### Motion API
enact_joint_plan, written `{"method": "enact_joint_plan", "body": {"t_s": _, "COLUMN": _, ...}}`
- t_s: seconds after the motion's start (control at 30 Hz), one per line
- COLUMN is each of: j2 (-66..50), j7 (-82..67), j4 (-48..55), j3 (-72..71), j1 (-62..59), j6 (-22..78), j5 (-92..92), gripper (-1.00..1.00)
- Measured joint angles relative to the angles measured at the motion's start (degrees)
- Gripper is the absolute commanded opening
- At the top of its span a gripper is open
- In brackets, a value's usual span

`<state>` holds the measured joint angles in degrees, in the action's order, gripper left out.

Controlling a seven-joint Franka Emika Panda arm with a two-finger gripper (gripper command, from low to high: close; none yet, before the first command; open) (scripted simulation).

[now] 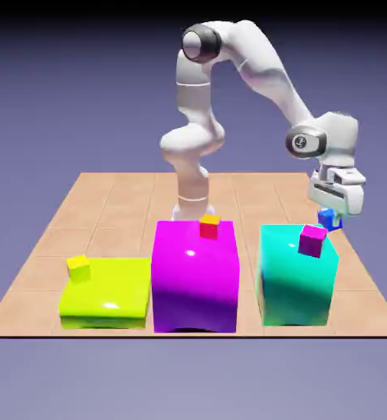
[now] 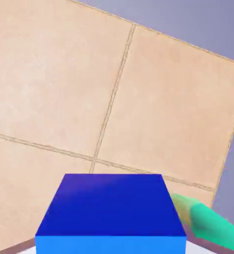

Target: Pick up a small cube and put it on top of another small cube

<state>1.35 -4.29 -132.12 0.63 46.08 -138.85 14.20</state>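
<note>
My gripper (image 1: 330, 218) is shut on the small blue cube (image 1: 328, 217), at the exterior view's right. It holds the cube just behind the far right corner of the big teal block (image 1: 298, 275), about level with that block's top. In the hand view the blue cube (image 2: 111, 213) fills the bottom middle between the jaws and hides the fingertips. Tan table tiles (image 2: 64, 74) lie beyond it, and a corner of the teal block (image 2: 208, 223) shows at the lower right. A small purple cube (image 1: 312, 239) sits on the teal block.
A big magenta block (image 1: 195, 275) stands in the middle with a small yellow-topped cube (image 1: 210, 226) on it. A low yellow-green block (image 1: 106, 291) at the exterior view's left carries a small yellow cube (image 1: 79, 267). The table's edge (image 2: 228, 149) runs close on the hand view's right.
</note>
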Motion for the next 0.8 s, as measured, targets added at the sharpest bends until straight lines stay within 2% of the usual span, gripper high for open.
{"method": "enact_joint_plan", "body": {"t_s": 0.4, "j2": 0.49, "j7": -29.85, "j4": 20.15, "j3": 11.2, "j1": 0.14, "j6": 21.0, "j5": -4.54, "gripper": -1.0}}
{"method": "enact_joint_plan", "body": {"t_s": 0.5, "j2": -2.11, "j7": -36.8, "j4": 19.63, "j3": 6.77, "j1": -5.06, "j6": 24.89, "j5": 0.07, "gripper": -1.0}}
{"method": "enact_joint_plan", "body": {"t_s": 0.57, "j2": -2.45, "j7": -37.27, "j4": 19.29, "j3": 6.06, "j1": -4.28, "j6": 25.09, "j5": 0.71, "gripper": -1.0}}
{"method": "enact_joint_plan", "body": {"t_s": 0.67, "j2": -5.23, "j7": -36.57, "j4": 14.7, "j3": 6.71, "j1": -5.18, "j6": 17.62, "j5": 1.37, "gripper": -1.0}}
{"method": "enact_joint_plan", "body": {"t_s": 0.7, "j2": -6.03, "j7": -36.36, "j4": 13.38, "j3": 6.89, "j1": -4.69, "j6": 15.49, "j5": 1.56, "gripper": 1.0}}
{"method": "enact_joint_plan", "body": {"t_s": 0.8, "j2": -5.11, "j7": -36.59, "j4": 14.91, "j3": 6.68, "j1": -4.39, "j6": 17.9, "j5": 1.35, "gripper": 1.0}}
